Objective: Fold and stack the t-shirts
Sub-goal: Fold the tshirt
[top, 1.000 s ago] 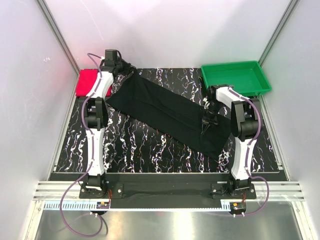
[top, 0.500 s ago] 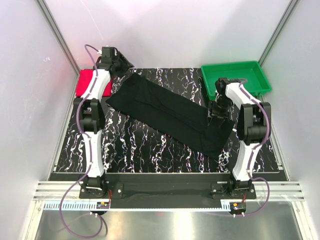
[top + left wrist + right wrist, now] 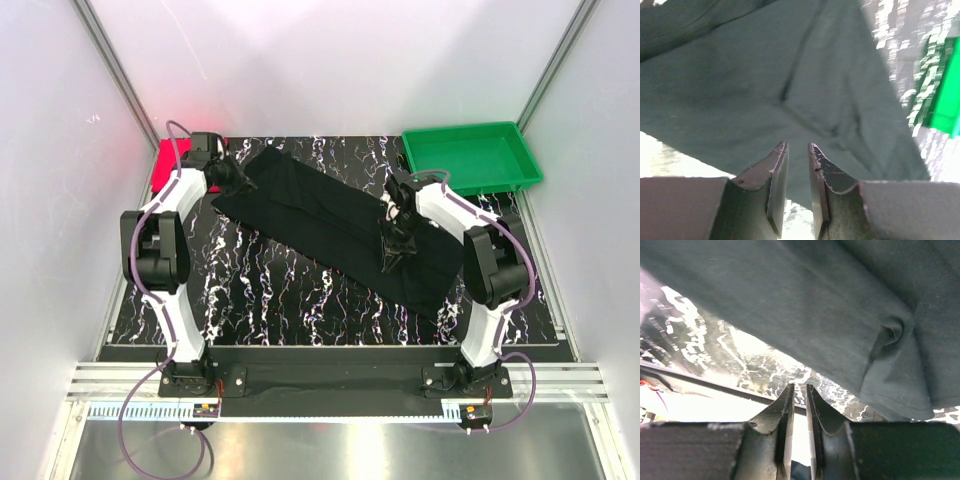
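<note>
Black t-shirt (image 3: 330,225) lay flat on the worktop (image 3: 280,290), folded into a long band. Long axis ran diagonal, from the far-left end near the left arm down to the near-right end by the right arm. The far-left end was wider and the near-right end squared off. It sat about mid-worktop and crossed most of its width.

Red t-shirt (image 3: 167,160) was at the far-left corner, mostly hidden behind the left arm, just beside the black one's far end; couldn't tell if they touched. Green tray (image 3: 470,157) stood at the far-right corner, apart from the black cloth. Worktop was black with white marbling.

Left gripper (image 3: 240,180) was over the far-left end of the black t-shirt. In the left wrist view its jaws were a narrow gap apart with nothing between them, cloth filled the picture beyond the tips, and the tray was a green blur at right. Right gripper (image 3: 390,258) was over the near-right half, pointing down. In the right wrist view its jaws were only a slit apart and empty, with a creased hem corner of the cloth to the right. Couldn't tell whether either set of tips touched the cloth.
</note>
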`<state>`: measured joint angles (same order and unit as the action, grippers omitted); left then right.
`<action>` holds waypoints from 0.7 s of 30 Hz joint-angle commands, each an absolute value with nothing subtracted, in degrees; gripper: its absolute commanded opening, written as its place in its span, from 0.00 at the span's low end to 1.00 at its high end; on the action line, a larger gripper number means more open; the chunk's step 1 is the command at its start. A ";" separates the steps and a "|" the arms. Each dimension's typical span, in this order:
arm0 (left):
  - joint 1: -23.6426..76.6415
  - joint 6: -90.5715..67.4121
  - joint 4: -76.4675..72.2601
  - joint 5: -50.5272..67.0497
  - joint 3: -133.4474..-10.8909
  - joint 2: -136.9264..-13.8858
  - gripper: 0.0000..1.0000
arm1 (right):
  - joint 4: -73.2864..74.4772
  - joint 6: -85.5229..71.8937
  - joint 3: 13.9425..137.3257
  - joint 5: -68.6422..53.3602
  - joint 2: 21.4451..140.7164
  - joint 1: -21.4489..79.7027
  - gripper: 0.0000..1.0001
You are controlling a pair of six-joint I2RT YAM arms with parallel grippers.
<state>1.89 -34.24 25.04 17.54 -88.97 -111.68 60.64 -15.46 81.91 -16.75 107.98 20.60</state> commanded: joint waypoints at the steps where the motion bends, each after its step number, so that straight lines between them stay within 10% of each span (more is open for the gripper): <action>1: 0.79 -30.76 23.47 21.27 -89.64 -113.20 0.26 | 57.66 -17.40 79.72 -16.88 109.16 20.04 0.21; 21: -1.22 -28.04 25.05 20.48 -90.97 -121.20 0.19 | 58.88 -20.57 71.80 9.74 109.51 13.90 0.26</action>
<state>0.27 -29.41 25.65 19.73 -89.03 -120.99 57.45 -20.43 72.29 -2.17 111.22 17.89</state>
